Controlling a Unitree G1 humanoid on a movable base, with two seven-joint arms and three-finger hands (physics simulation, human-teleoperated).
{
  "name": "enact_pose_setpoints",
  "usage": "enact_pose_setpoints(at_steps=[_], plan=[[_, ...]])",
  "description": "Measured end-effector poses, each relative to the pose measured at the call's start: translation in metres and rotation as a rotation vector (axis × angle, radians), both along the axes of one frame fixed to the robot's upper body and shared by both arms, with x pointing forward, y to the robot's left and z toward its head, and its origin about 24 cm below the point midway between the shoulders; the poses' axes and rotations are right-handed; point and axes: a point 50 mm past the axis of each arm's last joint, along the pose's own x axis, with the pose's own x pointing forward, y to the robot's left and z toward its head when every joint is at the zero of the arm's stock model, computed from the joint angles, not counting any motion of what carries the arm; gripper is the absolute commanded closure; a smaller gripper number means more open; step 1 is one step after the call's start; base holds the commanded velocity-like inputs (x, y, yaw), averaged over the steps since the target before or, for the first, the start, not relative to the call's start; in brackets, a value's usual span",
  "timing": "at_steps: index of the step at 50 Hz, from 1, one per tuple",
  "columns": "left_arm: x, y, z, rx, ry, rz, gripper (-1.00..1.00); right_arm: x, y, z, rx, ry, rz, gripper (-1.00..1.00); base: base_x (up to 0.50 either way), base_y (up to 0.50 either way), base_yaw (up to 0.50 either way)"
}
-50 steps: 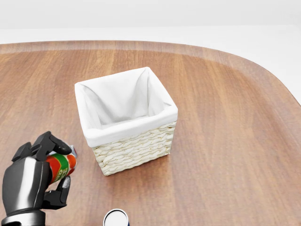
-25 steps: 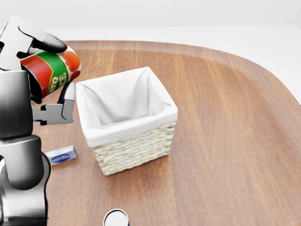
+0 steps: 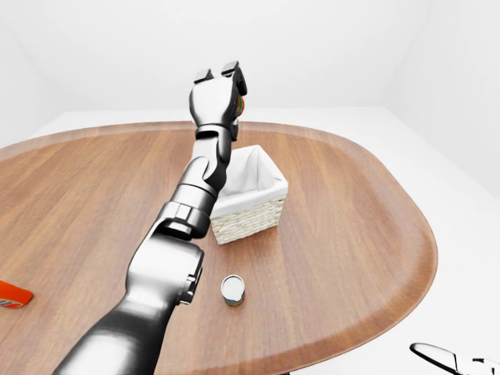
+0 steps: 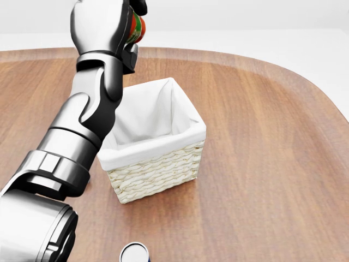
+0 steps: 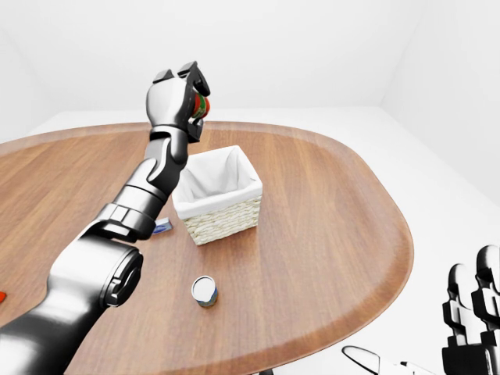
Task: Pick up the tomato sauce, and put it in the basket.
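My left hand (image 4: 130, 34) is raised high near the top of the head view, above the upper left edge of the basket. It is shut on the tomato sauce can (image 4: 137, 24), a red and green tin that mostly hides behind the hand's back. The basket (image 4: 158, 172) is woven wicker with a white cloth liner; it stands on the wooden table and its inside looks empty. My left forearm crosses the basket's left side. My right hand (image 5: 475, 308) is low at the bottom right of the right-eye view, off the table, fingers extended and empty.
A small round tin (image 4: 134, 254) stands on the table (image 4: 262, 164) below the basket. A small blue and white box (image 5: 162, 226) lies left of the basket. An orange packet (image 3: 12, 294) lies at the far left. The table's rounded edge runs along the right.
My left hand has lifted the can from the table left of the basket, up and to the right, to above the basket's upper left edge. My arm now hides the small box in the head view.
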Motion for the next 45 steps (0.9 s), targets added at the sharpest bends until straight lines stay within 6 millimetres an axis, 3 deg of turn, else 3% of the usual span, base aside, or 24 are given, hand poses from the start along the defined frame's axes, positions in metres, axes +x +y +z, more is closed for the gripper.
enact_pose_setpoints(at_steps=[7, 17, 32, 45], plan=[[0.012, 0.005, -0.037, 0.071, 0.262, 0.03, 1.0, 0.0, 0.0, 0.0, 0.01, -0.005, 0.006, -1.0, 0.0, 0.0, 0.0], [0.014, 0.012, -0.079, 0.083, 0.523, 0.031, 1.0, 0.001, 0.0, 0.0, 0.012, -0.009, 0.01, -1.0, 0.0, 0.0, 0.0], [0.01, 0.018, -0.108, 0.104, 0.678, 0.027, 1.0, 0.001, 0.0, 0.0, 0.013, -0.008, 0.009, -1.0, 0.0, 0.0, 0.0], [0.009, 0.02, -0.116, 0.109, 0.717, 0.03, 1.0, 0.0, 0.0, 0.0, 0.014, -0.003, 0.008, -1.0, 0.0, 0.0, 0.0]])
